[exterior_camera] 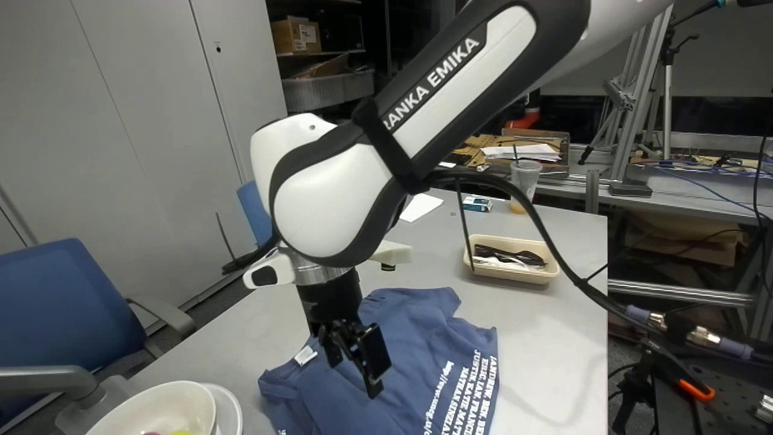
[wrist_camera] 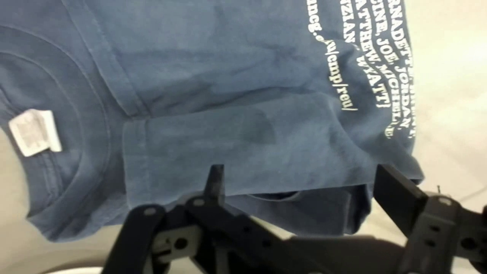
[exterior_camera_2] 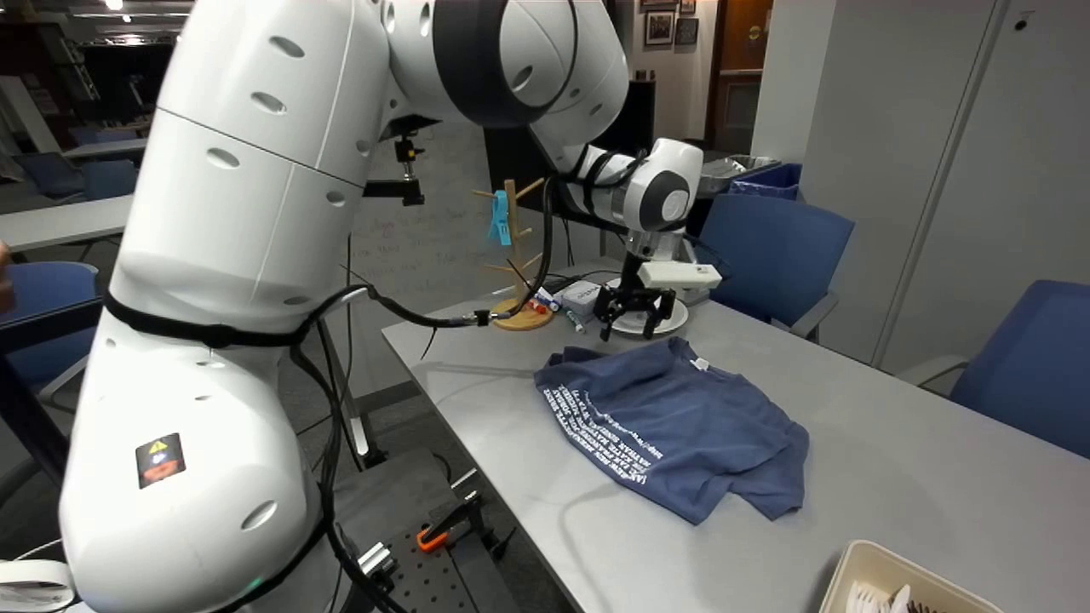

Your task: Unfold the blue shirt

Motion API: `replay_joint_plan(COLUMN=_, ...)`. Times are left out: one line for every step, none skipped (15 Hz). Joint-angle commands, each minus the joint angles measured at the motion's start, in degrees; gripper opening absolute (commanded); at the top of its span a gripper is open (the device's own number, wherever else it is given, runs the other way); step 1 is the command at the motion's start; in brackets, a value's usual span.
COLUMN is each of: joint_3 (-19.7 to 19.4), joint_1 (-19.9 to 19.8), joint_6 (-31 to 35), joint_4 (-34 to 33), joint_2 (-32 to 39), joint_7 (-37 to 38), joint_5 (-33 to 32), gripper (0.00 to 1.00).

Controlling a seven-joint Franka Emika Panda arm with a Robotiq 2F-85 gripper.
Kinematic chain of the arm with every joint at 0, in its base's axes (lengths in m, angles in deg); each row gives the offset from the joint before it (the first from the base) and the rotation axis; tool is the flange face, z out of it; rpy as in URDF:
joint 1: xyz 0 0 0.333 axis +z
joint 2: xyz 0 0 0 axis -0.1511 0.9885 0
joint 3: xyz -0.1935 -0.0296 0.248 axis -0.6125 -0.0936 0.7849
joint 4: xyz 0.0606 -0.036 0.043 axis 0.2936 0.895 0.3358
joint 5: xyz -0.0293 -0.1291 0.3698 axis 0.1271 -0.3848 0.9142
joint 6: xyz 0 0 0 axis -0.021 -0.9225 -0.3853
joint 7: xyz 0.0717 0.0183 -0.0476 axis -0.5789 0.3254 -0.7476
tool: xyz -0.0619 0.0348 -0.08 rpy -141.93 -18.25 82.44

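I am holding my pincer [exterior_camera_2: 628, 330] spread above an edge of the blue T-shirt [exterior_camera_2: 673, 417], presumably to straddle its folded flap [wrist_camera: 228, 152]. The bench [exterior_camera_2: 903, 477] is supporting the cloth for unfolding.

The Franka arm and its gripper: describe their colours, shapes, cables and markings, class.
The Franka Emika arm has rounded white shells with black bands, plus a looping black cable. White lettering reads "RANKA EMIKA", a black strap crossing its start. A dark sticker on the arm carries a yellow triangle. The Robotiq gripper is mostly black and two-fingered, with hinged links and round pins.
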Motion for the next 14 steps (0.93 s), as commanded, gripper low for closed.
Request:
replay_joint_plan(joint_3=-1.18, joint_1=0.09, joint_6=5.30, joint_4=-2.49, joint_2=4.27, joint_7=2.67, joint_5=-2.23, gripper=1.00)
replay_joint_plan(joint_3=-1.36, joint_1=-0.07, joint_6=6.06, joint_4=-2.98, joint_2=5.26, joint_7=2.04, joint_5=-3.18, gripper=1.00)
replay_joint_plan(joint_3=-1.70, joint_1=-0.04, joint_6=6.64, joint_4=-3.59, joint_2=6.09, joint_7=1.62, joint_5=-4.45, gripper=1.00)
replay_joint_plan(joint_3=-1.96, joint_1=-0.06, joint_6=6.58, joint_4=-4.43, joint_2=6.87, joint_7=1.03, joint_5=-5.80, gripper=1.00)
replay_joint_plan(joint_3=-2.28, joint_1=0.02, joint_6=6.47, joint_4=-5.28, joint_2=7.45, joint_7=0.66, joint_5=-7.33, gripper=1.00)
replay_joint_plan(joint_3=-2.64, joint_1=0.16, joint_6=6.03, joint_4=-6.43, joint_2=7.97, joint_7=0.39, joint_5=-8.96, gripper=1.00)
replay_joint_plan(joint_3=-2.88, joint_1=0.23, joint_6=5.81, joint_4=-7.51, joint_2=8.51, joint_7=0.29, joint_5=-10.34, gripper=1.00)
replay_joint_plan(joint_3=-3.12, joint_1=0.22, joint_6=5.74, joint_4=-8.64, joint_2=8.97, joint_7=0.07, joint_5=-11.55, gripper=1.00)
replay_joint_plan(joint_3=-3.16, joint_1=0.11, joint_6=5.75, joint_4=-9.68, joint_2=9.43, joint_7=-0.18, joint_5=-12.35, gripper=1.00)
replay_joint_plan(joint_3=-3.01, joint_1=-0.20, joint_6=5.78, joint_4=-10.66, joint_2=9.85, joint_7=-0.62, joint_5=-12.64, gripper=1.00)
replay_joint_plan(joint_3=-2.75, joint_1=-0.52, joint_6=5.74, joint_4=-11.58, joint_2=10.23, joint_7=-1.10, joint_5=-12.51, gripper=1.00)
replay_joint_plan(joint_3=-2.12, joint_1=-1.13, joint_6=5.40, joint_4=-12.59, joint_2=10.75, joint_7=-1.98, joint_5=-11.47, gripper=1.00)
replay_joint_plan(joint_3=-1.76, joint_1=-1.46, joint_6=5.34, joint_4=-13.39, joint_2=11.15, joint_7=-2.80, joint_5=-10.93, gripper=1.00)
replay_joint_plan(joint_3=-1.34, joint_1=-1.84, joint_6=5.17, joint_4=-14.21, joint_2=11.65, joint_7=-3.84, joint_5=-10.36, gripper=1.00)
